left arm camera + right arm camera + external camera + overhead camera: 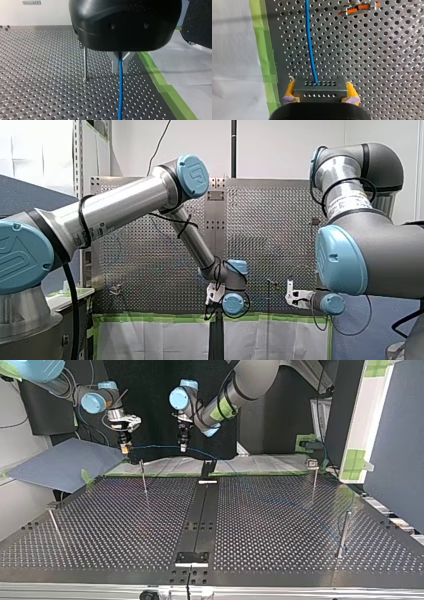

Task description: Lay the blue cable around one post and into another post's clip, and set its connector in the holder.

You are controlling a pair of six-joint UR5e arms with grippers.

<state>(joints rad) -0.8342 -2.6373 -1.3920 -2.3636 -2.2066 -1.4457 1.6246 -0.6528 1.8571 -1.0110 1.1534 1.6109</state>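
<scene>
Grey multi-hole connector (319, 87) is sitting pinched btwn the yellow pads (290, 90) of the right gripper (320, 93), w/ the blue cable (310, 42) running out of its face and away over the perforated table (374, 62), alongside the green tape (265, 50) edging. The left gripper (120, 66) is gripping the same cable further along, its pale fingers (114, 63) pressed on it, the line running on ahead of them past a thin post (85, 62). In the top view both grippers are hanging side by side, pointing down, above the table's far edge. The cable is stretching nearly level btwn them, then trailing off toward that view's right. On this evidence the routing proper is not yet begun: the cable is looping no post and sitting in no clip, and the connector is in the air, not in a holder, so all 3 steps are looking left to do. In the front view the left arm is reaching to approx. the table's middle, forearm sloping down, and the right arm is holding its wrist low.
</scene>
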